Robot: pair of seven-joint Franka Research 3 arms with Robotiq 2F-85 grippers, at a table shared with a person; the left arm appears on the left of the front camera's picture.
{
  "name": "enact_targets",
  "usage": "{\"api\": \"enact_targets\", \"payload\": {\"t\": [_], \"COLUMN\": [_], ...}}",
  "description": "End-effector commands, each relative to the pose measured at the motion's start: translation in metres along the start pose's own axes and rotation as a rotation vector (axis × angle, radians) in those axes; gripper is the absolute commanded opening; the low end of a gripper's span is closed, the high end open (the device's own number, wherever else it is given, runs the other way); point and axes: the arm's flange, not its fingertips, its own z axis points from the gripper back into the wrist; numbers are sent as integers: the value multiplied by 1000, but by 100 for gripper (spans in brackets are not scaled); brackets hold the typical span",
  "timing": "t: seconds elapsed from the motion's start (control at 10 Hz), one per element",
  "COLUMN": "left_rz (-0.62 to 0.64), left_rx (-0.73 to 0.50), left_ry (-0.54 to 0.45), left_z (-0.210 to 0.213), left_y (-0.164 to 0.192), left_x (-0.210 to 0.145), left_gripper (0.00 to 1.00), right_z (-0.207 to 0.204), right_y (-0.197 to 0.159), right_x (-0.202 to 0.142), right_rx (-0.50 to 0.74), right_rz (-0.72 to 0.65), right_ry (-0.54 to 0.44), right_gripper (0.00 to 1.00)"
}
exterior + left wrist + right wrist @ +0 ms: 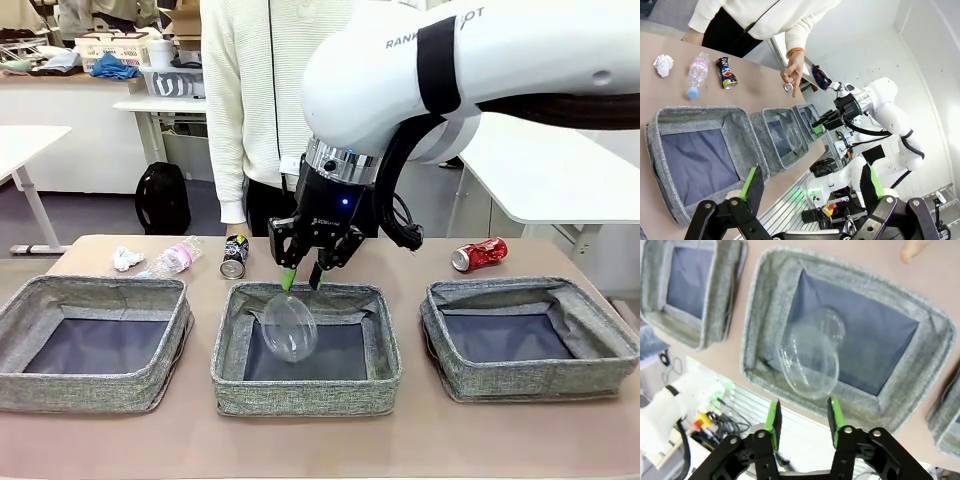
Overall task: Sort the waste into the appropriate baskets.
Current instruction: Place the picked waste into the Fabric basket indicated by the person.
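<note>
A clear plastic container [290,326] [810,357] stands tilted inside the middle basket [305,398] [765,315]. Just above it my right gripper [303,277] [803,405] is open, its green pads free of the container. On the far left of the table lie a white paper wad [127,258] [663,65], a blue-capped bottle with a pink label [172,258] [696,72] and a black can [235,255] [726,72]. At the far right a red can [479,254] lies on its side. My left gripper [810,175] is held open off to the side.
The right basket [530,378] holds nothing. A person in a white sweater [260,90] stands at the far edge, one hand [790,75] resting fingertips on the table behind the middle basket. White tables stand behind on both sides.
</note>
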Motion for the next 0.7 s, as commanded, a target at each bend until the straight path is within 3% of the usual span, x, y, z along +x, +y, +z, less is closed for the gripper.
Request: {"api": "enact_targets", "payload": {"t": [0.0, 0.1, 0.4, 0.6], "left_rz": [-17, -17, -17, -17], "left_rx": [-16, -16, -16, -16], "left_ry": [-9, -9, -9, -9], "left_z": [0, 0, 0, 0], "left_y": [-2, -2, -2, -2], "left_x": [1, 1, 1, 1], "left_gripper": [100, 100, 100, 100], "right_z": [9, 10, 20, 42], "right_y": [-2, -4, -24, -69], "right_x": [-1, -3, -13, -43], "right_rx": [25, 36, 174, 443], "right_rz": [-10, -20, -35, -51], "right_ry": [5, 8, -14, -70], "right_gripper": [88, 99, 100, 100]}}
